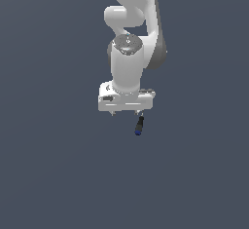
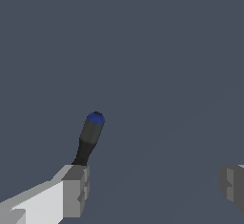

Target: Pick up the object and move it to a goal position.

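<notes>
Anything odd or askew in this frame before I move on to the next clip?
Yes. The rod sits off-centre: it lies by one finger of the gripper, not midway between the wide-open jaws. In the exterior view it pokes out past the hand's edge, blue tip outward. Nothing looks damaged.

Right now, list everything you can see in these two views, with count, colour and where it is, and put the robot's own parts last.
Rod: one, black with a blue tip, just below the tool toward the exterior view's right; in the wrist view it lies beside one finger, not between the two.
Surface: one, plain dark grey-blue, filling the background of both views.
Arm: one, white with grey joints, reaching down from the top of the exterior view.
Tool: one, white, its fingers grey-tipped and spread wide apart, open with nothing between them.
</notes>
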Robot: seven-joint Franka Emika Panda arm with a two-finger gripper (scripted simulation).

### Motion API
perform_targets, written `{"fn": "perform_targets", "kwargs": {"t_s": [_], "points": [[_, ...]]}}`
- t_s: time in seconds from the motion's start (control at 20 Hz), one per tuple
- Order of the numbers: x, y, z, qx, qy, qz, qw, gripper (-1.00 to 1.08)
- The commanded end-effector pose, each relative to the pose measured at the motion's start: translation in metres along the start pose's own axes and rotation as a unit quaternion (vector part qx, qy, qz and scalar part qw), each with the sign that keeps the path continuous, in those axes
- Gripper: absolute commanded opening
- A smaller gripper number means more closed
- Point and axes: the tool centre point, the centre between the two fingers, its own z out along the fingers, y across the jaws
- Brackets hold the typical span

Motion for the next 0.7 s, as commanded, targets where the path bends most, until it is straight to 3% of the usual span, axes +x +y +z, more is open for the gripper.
{"fn": "perform_targets", "kwargs": {"t_s": [0.0, 0.65], "points": [[0.0000, 0.0000, 0.0000, 0.000, 0.000, 0.000, 1.0000, 1.00], [0.0036, -0.0074, 0.0042, 0.016, 0.003, 0.006, 0.9999, 1.00]]}}
